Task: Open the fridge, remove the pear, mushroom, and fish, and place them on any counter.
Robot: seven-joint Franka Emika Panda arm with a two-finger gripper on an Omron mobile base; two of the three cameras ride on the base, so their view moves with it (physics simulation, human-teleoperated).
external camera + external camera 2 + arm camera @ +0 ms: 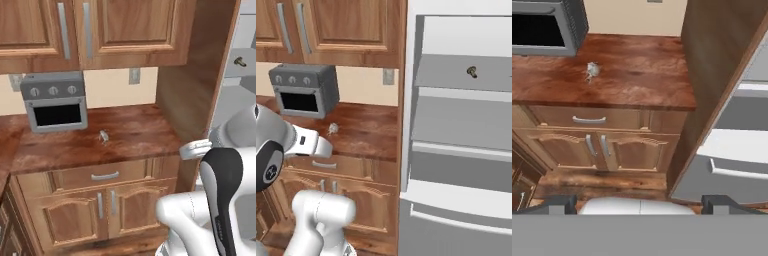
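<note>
No readable text, labels, brands or numbers anywhere. Toaster oven has three plain knobs, no markings legible. Fridge and cabinet fronts are blank; wall outlet unmarked.

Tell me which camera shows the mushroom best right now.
The right base view: the mushroom sits unobstructed on an upper shelf of the open fridge. The left base view catches it small, at the frame's right edge.
</note>
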